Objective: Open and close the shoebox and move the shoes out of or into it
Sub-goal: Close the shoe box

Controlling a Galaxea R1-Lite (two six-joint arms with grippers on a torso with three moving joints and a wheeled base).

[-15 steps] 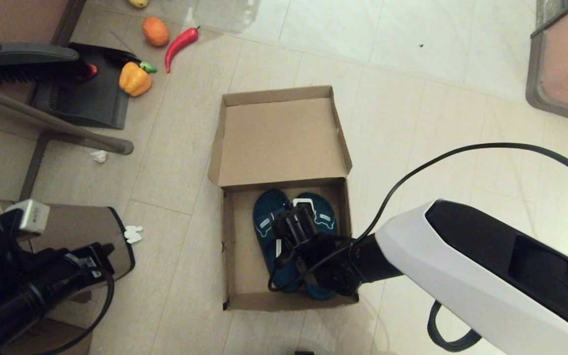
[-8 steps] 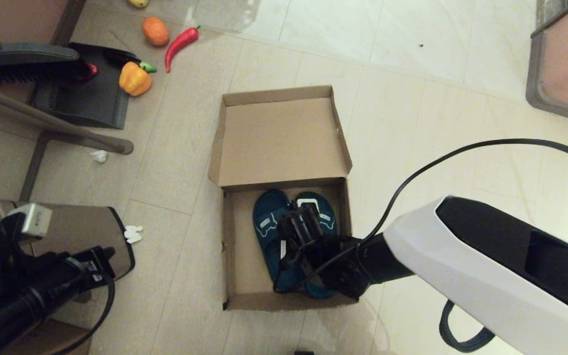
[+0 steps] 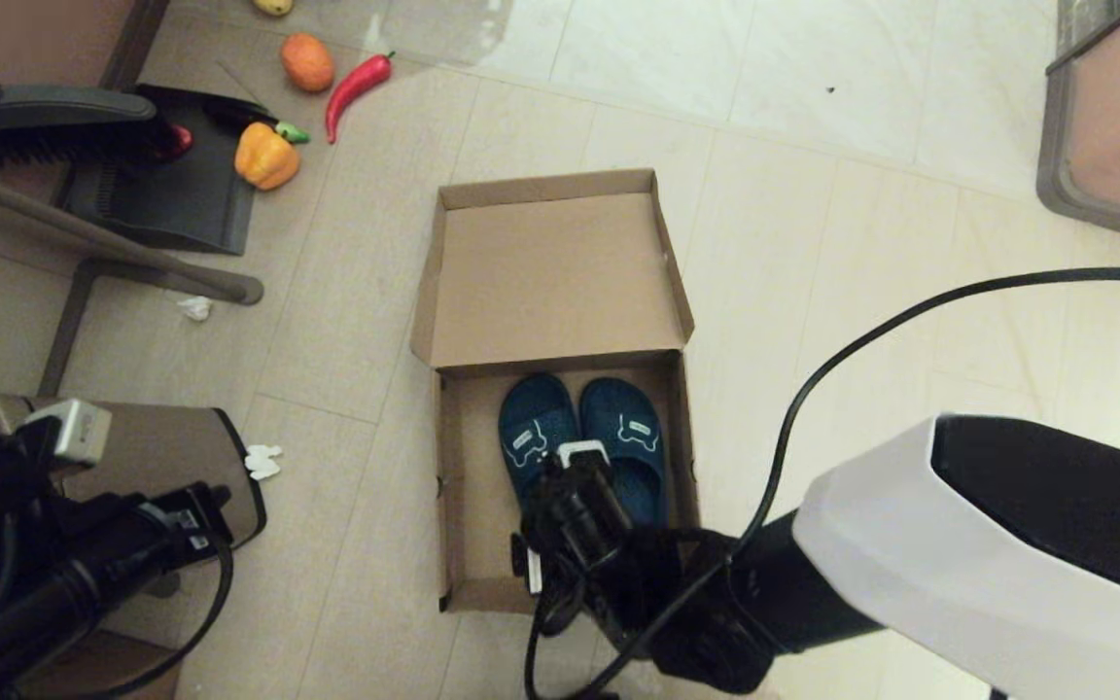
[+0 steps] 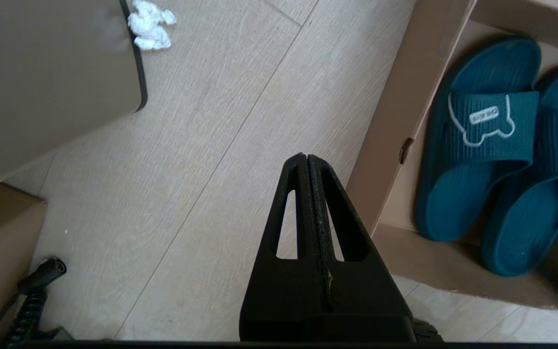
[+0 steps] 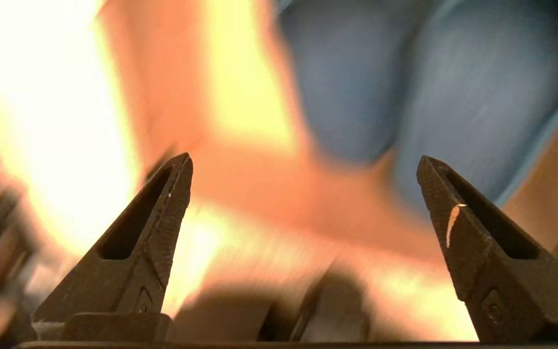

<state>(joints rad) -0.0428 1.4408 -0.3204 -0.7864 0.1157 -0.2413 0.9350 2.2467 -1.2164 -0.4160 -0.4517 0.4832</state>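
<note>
The brown cardboard shoebox (image 3: 458,467) stands open on the floor, its flap lid (image 3: 550,277) leaning back on the far side. Both teal slippers lie side by side inside, the left slipper (image 3: 533,433) and the right slipper (image 3: 626,428), straps with white bear outlines showing. My right gripper (image 5: 304,159) hovers over the box's near end above the slippers' heels, open and holding nothing. My left gripper (image 4: 306,157) is shut and empty, parked over the floor left of the shoebox wall (image 4: 395,121), with both slippers (image 4: 482,140) in sight.
A brown trash bin (image 3: 161,457) stands left of the box beside a white paper scrap (image 3: 263,462). Farther left and back lie a dustpan (image 3: 171,185), a brush (image 3: 45,122), a yellow pepper (image 3: 266,156), a red chili (image 3: 356,86) and an orange (image 3: 307,61). Furniture (image 3: 1114,117) fills the far right corner.
My right gripper has drawn back from over the slippers' straps toward the box's near edge, uncovering both straps. The slippers and the left arm stay put.
</note>
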